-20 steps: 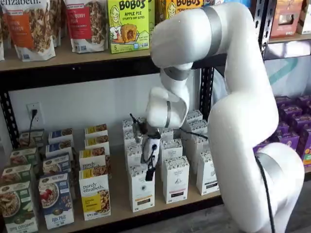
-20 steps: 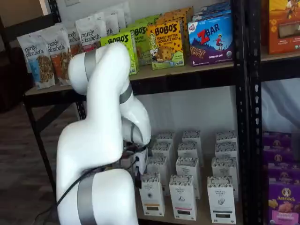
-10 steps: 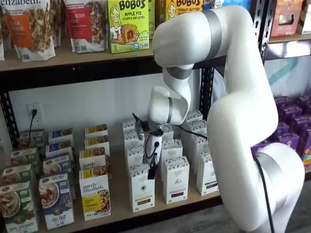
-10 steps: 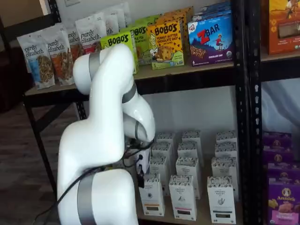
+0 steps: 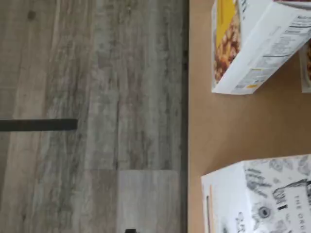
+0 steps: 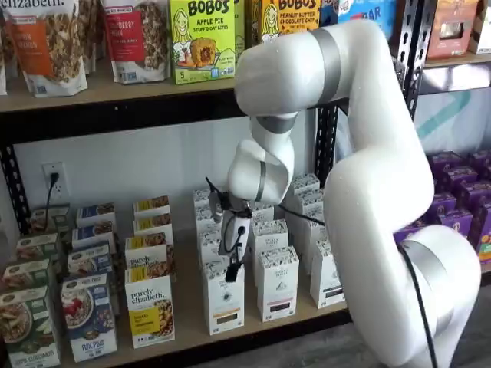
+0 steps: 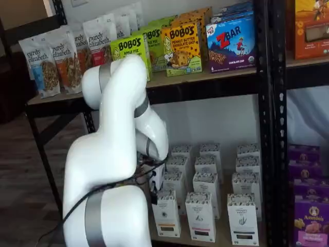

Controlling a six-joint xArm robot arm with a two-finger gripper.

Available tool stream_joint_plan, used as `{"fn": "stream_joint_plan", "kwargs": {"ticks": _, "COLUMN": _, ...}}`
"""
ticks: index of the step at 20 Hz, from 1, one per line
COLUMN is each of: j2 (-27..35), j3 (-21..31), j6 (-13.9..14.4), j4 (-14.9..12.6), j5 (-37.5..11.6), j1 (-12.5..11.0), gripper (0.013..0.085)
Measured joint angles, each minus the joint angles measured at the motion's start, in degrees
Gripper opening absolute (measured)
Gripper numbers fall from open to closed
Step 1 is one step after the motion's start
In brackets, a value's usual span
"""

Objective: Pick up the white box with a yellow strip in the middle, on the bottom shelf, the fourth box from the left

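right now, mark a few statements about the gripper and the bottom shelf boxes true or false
1. The tall white carton with the tan-yellow strip stands upright at the front of the light-wood bottom shelf. True.
2. The white-bodied gripper with black fingers has lifted that carton clear of the shelf. False: it hangs just above the carton, which stands on the board.
3. The wider purely elizabeth box with a yellow block stands beside the carton with a bare gap between them. True.
4. The green Bobo's apple pie box sits on the bottom shelf. False: it is on the higher board.
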Motion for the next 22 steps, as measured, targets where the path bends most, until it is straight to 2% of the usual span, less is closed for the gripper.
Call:
{"fn": "stream_joint_plan", "kwargs": {"ticks": 7, "j2": 4.43, "j3": -5.68, "j6": -0.17, "j4": -0.02, "j5": 0.49, "j1": -0.53, "gripper": 0.085}}
{"fn": "stream_joint_plan", "kwargs": {"ticks": 15, "j2": 10.43, "j3": -13.35, "j6": 2.15, "j4": -3.03, "j5": 1.43, "j1": -1.28, "gripper": 0.085}}
{"fn": "stream_joint_plan", "kwargs": {"ticks": 19, "j2": 12.7, "j3": -16.03, "j6": 4.99, "j4": -6.51, "j5": 2.04, "j1": -1.57, "gripper": 0.085}}
{"fn": "stream_joint_plan", "kwargs": {"ticks": 22, "j2": 13.94, "j3": -17.27, "j6": 6.14, "j4": -7.94, "j5": 2.39, "j1": -1.65, "gripper": 0.085}}
